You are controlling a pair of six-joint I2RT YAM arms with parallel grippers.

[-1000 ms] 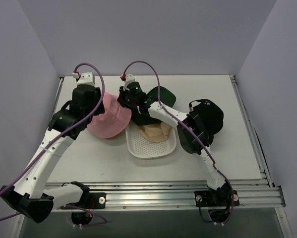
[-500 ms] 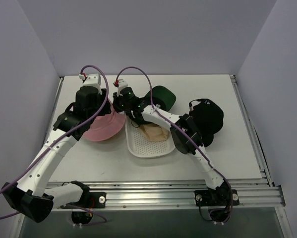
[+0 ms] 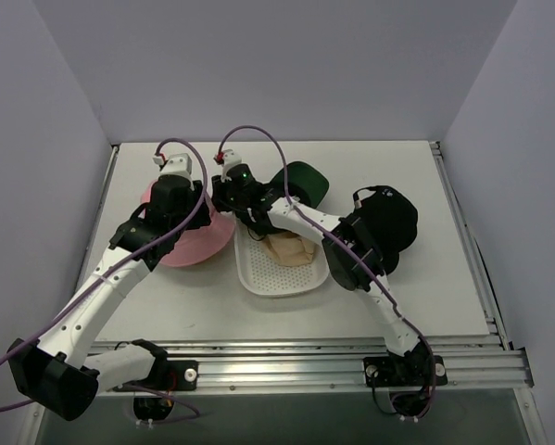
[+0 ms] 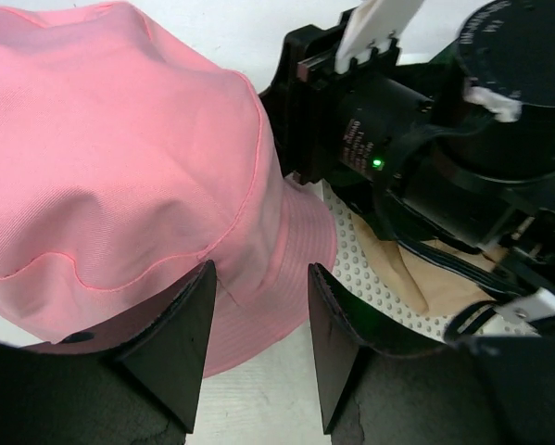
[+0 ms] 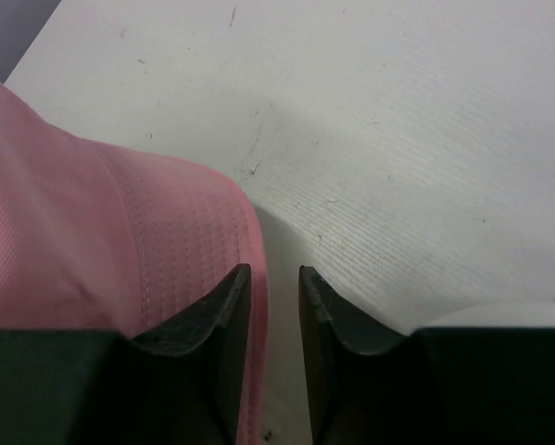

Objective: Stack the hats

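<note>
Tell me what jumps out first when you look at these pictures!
The big pink hat at the left-middle of the table, with the left arm and right arm both leaning in over it. Right beside it sits a white tray with a beige hat in it. A dark green hat lies over the back of the tray, and a black hat is off to the right.

Middle hat (image 3: 291, 250) lies in tray (image 3: 277, 279); left hat (image 3: 203, 243), rear hat (image 3: 307, 176), right hat (image 3: 397, 218) surround it.

No text can be read; the white print on the black motor housing (image 4: 365, 139) is too blurred.
</note>
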